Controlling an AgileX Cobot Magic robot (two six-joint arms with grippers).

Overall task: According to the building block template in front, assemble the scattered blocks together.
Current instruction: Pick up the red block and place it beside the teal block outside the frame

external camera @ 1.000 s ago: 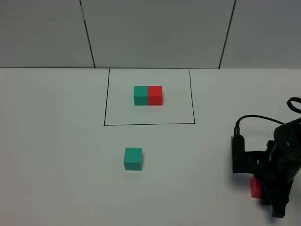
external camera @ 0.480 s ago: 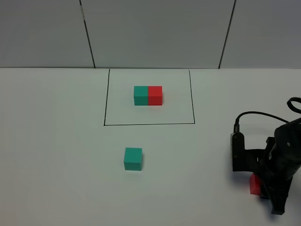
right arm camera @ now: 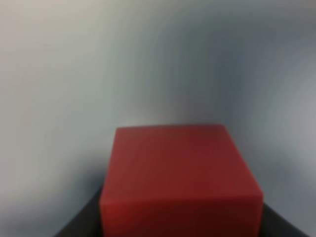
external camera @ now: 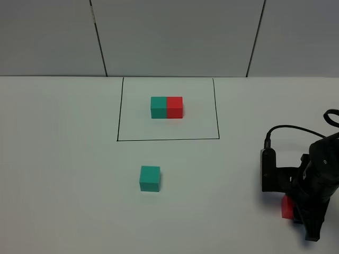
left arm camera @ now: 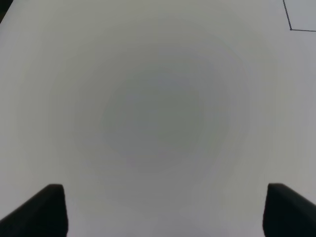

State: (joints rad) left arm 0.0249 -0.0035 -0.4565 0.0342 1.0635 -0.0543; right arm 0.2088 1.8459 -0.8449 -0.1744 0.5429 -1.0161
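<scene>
The template (external camera: 167, 107), a teal cube joined to a red cube, sits inside the black drawn rectangle (external camera: 167, 139) at the back. A loose teal cube (external camera: 150, 178) lies alone in front of the rectangle. The loose red cube (external camera: 286, 207) is at the front right, half hidden under my right arm. My right gripper (external camera: 293, 211) is shut on it. In the right wrist view the red cube (right arm camera: 180, 180) fills the space between the dark fingers (right arm camera: 81, 224). My left gripper (left arm camera: 168, 210) is open over bare table, out of the exterior high view.
The table (external camera: 63, 159) is plain white, with a grey panelled wall (external camera: 175, 37) behind it. A black cable (external camera: 288, 130) loops above my right arm. One corner of the drawn rectangle (left arm camera: 291, 28) shows in the left wrist view.
My right gripper has closed in on the red cube, and cube and gripper have shifted slightly away from the front edge. The teal cube, the template and the left gripper have not moved.
</scene>
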